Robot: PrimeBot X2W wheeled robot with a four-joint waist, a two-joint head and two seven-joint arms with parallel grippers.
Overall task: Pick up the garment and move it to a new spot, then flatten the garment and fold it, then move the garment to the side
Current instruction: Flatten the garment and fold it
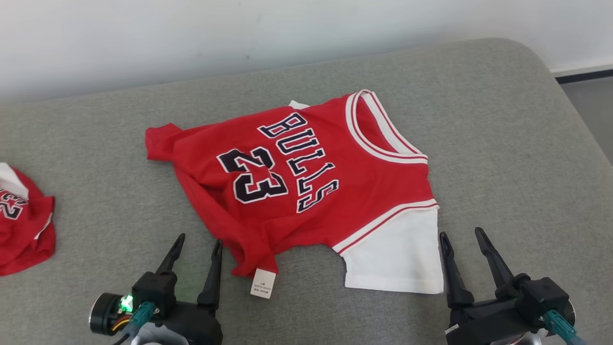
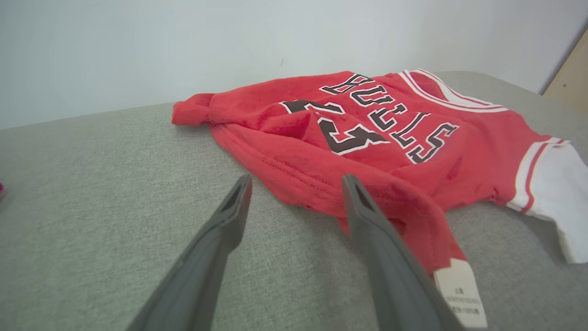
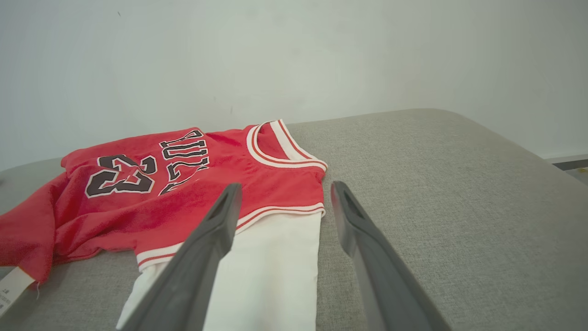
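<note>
Both grippers sit closest in the head view: the left gripper at lower left and the right gripper at lower right, each with its jaws spread wide and holding nothing. Just beyond them the red jersey lies front-up on the grey cushion, number and lettering readable. Its white sleeve lies flat just beside the right fingers, while its near hem is rumpled and ends in a care tag just beside the left fingers. A second red garment lies well apart at the left edge. Bare cushion opens to the right as far as the rounded border, with floor beyond and the wall behind. In the left wrist view the left gripper points at the bunched hem, one finger overlapping it, though I cannot tell whether they touch; the care tag hangs off the corner. In the right wrist view the right gripper straddles the outer edge of the white sleeve, with bare cushion to its right. Flattening appears to be the step in hand. The next move likely calls for pinching the creased hem corner and drawing it outward before any fold.
</note>
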